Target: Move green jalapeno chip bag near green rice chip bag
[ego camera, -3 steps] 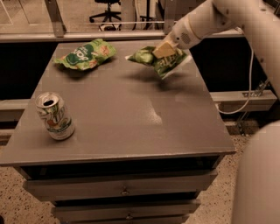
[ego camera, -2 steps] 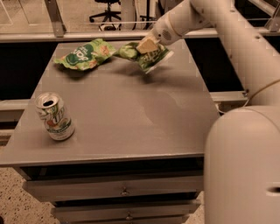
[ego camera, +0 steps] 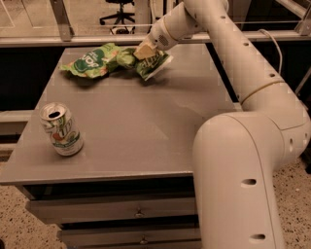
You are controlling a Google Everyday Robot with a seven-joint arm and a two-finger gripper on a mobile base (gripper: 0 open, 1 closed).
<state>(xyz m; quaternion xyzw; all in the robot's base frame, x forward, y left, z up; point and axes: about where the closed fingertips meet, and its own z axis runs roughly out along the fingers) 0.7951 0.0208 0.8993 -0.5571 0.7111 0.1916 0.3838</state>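
The green rice chip bag [ego camera: 91,62] lies at the far left of the grey table [ego camera: 146,126], bright green with a dark round logo. The green jalapeno chip bag [ego camera: 151,65], darker with white script, hangs tilted in my gripper [ego camera: 142,52], just right of the rice bag and a little above the tabletop. Its left end nearly touches the rice bag's right end. My gripper is opening at the jalapeno bag's top, reaching in from the right along the far edge.
A green and white soda can [ego camera: 61,129] stands upright near the front left of the table. My white arm [ego camera: 243,146] fills the right side. Drawers [ego camera: 138,213] sit below the front edge. An office chair [ego camera: 119,8] stands behind a rail.
My gripper has carried the jalapeno bag leftward along the far side of the table, from the far right to just beside the rice bag. The can and rice bag have not moved.
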